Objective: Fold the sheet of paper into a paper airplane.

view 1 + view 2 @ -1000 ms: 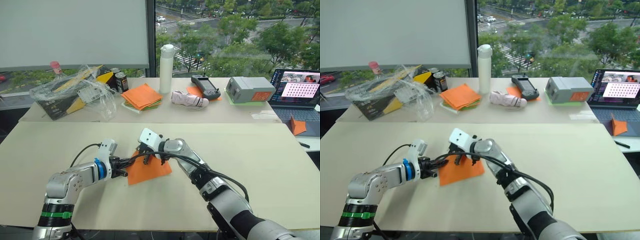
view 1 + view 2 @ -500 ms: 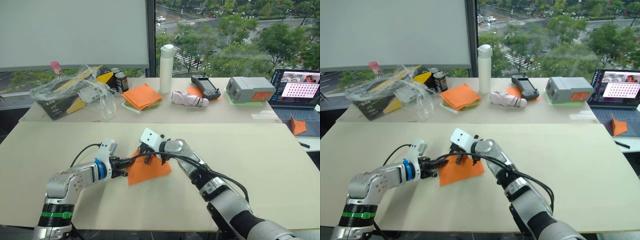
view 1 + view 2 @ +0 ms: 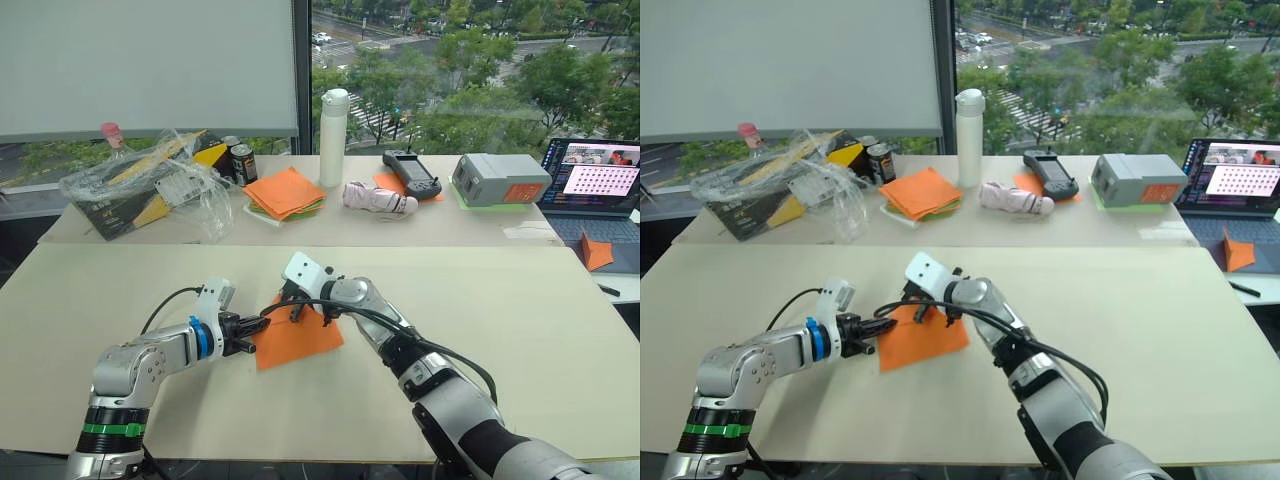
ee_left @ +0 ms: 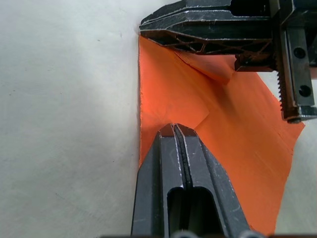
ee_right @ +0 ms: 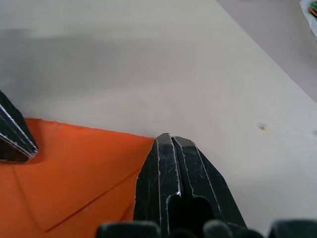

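Comparing the head view with a second ago, little has shifted: my left gripper (image 3: 248, 346) and right gripper (image 3: 294, 311) still press the sheet of paper (image 3: 297, 338) flat on the table (image 3: 520, 310). Both wrist views show fingers closed together, tips on paper; two corner flaps are folded, so folding is already under way.

Daylight enters through the window (image 3: 470, 70) behind the far table, even and bright. The blind (image 3: 150, 65) on the left reads flat grey-white. Shadows on the table (image 3: 520, 330) are soft and faint, without glare. Head views are sharp throughout. In the wrist views the nearest finger bases blur, and the orange paper (image 4: 233, 134) looks strongly saturated, glowing along one edge.
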Controlling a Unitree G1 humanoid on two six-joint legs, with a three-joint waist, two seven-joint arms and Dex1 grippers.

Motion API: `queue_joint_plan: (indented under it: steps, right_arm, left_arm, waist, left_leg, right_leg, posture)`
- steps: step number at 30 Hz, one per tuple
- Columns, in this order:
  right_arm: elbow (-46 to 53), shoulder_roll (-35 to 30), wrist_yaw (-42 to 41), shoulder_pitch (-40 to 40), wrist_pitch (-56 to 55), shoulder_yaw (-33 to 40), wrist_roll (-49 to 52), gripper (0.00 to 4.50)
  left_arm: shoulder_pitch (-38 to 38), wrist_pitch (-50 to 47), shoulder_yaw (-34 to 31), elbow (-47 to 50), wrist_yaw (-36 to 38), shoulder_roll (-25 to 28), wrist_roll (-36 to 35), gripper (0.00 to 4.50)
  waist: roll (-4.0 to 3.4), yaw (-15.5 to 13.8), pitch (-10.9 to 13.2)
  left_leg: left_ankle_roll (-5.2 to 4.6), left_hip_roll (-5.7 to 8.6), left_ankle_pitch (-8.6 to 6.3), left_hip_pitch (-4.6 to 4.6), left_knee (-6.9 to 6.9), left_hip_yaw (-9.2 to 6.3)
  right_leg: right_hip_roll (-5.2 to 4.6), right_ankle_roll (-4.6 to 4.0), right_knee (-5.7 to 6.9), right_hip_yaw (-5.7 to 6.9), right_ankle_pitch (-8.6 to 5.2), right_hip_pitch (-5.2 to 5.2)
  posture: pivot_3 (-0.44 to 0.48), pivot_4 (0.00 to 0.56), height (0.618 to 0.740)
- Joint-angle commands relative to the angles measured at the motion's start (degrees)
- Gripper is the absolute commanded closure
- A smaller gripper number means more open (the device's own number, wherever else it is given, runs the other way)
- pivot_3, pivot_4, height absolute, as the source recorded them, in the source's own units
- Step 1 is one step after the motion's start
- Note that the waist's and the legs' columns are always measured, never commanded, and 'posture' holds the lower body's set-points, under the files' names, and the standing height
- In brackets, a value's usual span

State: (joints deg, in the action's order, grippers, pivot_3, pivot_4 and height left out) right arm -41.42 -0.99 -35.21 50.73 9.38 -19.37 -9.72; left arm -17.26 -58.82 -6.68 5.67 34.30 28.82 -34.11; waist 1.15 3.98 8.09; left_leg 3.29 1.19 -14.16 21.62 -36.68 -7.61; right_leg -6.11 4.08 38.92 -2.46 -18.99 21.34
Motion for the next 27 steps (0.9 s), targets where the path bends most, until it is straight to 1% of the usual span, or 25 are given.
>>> queue_joint_plan:
  steps: [1, 6, 9, 22, 27]
  right_arm:
    - [2.79, 0.10, -1.86, 0.38, 0.80, 1.92, 2.44, 4.50]
    - [9.44, -0.17, -5.42, -1.44, 3.92, 3.43, 6.03, 4.50]
    - [12.79, -0.99, -6.02, -2.63, 5.58, 3.72, 6.69, 4.50]
    - [19.54, -5.86, -5.90, -7.95, 9.44, 2.40, 6.51, 4.50]
    - [22.51, -6.56, -6.83, -10.48, 10.32, 0.36, 6.14, 4.50]
  left_arm:
    - [0.90, -1.71, 1.23, -0.76, -0.47, 0.04, 0.34, 4.48]
    - [0.87, -1.81, 1.20, -0.73, -0.54, -0.01, 0.38, 4.48]
    - [0.79, -1.88, 1.21, -0.70, -0.58, -0.11, 0.33, 4.48]
    - [0.86, -2.24, 1.05, -0.42, -0.64, -0.02, 0.20, 4.48]
    - [0.76, -2.21, 1.12, -0.67, -0.48, 0.10, 0.31, 4.48]
  waist:
    - [0.00, 0.01, 0.00]
    - [0.00, 0.02, 0.00]
    - [0.00, -0.01, 0.00]
    - [0.00, -0.07, 0.00]
    - [0.00, -0.07, 0.00]
  left_leg:
    - [0.00, 0.00, 0.00, 0.00, 0.00, 0.00]
    - [0.00, 0.00, 0.00, 0.01, 0.00, 0.00]
    - [0.00, 0.00, 0.00, 0.01, 0.00, 0.00]
    - [-0.01, 0.01, 0.00, 0.02, 0.00, 0.01]
    - [-0.01, 0.01, -0.01, 0.01, 0.00, 0.02]
  right_leg:
    - [0.00, 0.00, 0.00, 0.00, 0.00, 0.00]
    - [0.00, 0.00, 0.00, 0.00, 0.00, 0.00]
    - [0.00, 0.00, 0.00, 0.00, 0.00, 0.00]
    - [-0.01, 0.00, -0.02, 0.00, 0.00, 0.00]
    - [-0.01, 0.00, -0.03, 0.00, 0.00, -0.01]
  posture:
    - [0.000, 0.150, 0.740]
    - [0.000, 0.150, 0.740]
    - [0.000, 0.150, 0.740]
    - [0.000, 0.150, 0.740]
    - [0.000, 0.150, 0.740]
